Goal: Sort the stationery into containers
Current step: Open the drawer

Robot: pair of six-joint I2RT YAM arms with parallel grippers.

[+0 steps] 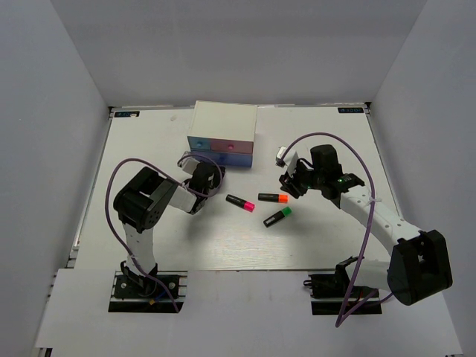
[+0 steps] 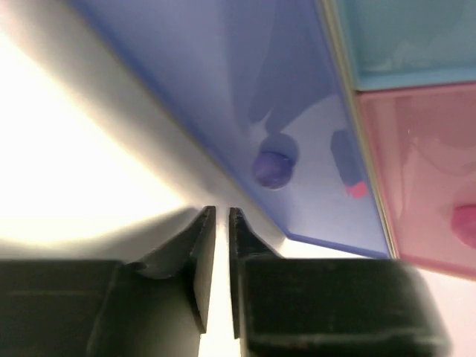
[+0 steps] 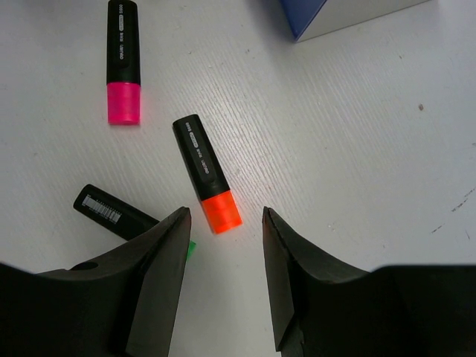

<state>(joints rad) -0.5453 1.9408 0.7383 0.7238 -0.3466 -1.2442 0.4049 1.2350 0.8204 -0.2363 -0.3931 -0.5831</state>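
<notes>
The right gripper hangs spread over the orange highlighter, with the cap between its fingertips and the barrel running out toward 11 o'clock. In my judgement the grasp should sit nearer the barrel's middle, with the wrist turned so the fingers close across it, clear of the green highlighter at 9 o'clock. The pink highlighter lies farther off at 11. All three lie at 12 to 1 o'clock from the chest. The right arm is bent at the elbow, wrist pointing down. The left gripper, pressed almost together on nothing, sits low before the dark blue drawer, with the knob at 1 o'clock.
</notes>
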